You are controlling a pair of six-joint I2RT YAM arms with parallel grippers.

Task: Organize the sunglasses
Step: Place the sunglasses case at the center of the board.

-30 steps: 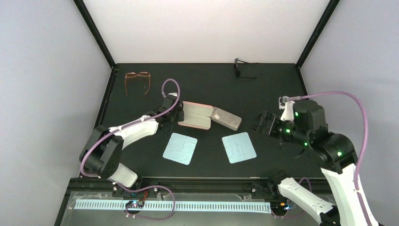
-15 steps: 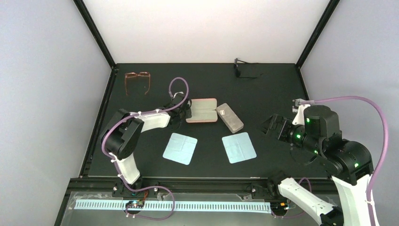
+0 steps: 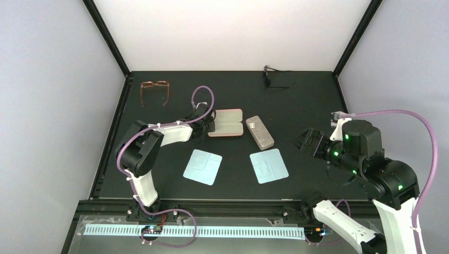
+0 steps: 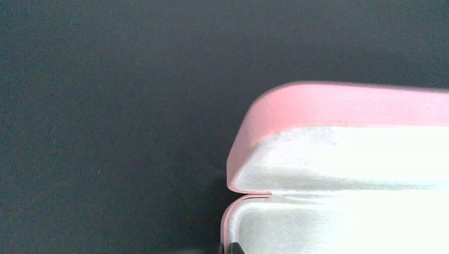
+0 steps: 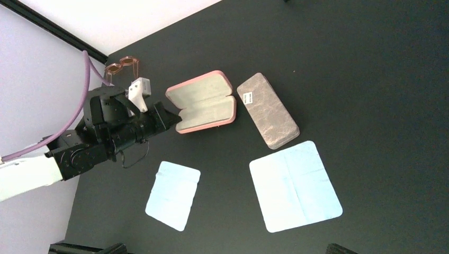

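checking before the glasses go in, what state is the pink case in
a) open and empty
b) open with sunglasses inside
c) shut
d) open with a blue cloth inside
a: the pink case lies open with only bare pale lining showing in both halves, and the black sunglasses lie well apart from it.

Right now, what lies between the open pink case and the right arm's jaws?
The closed grey case, just right of the pink case, with bare mat beyond it; seen in the top view.
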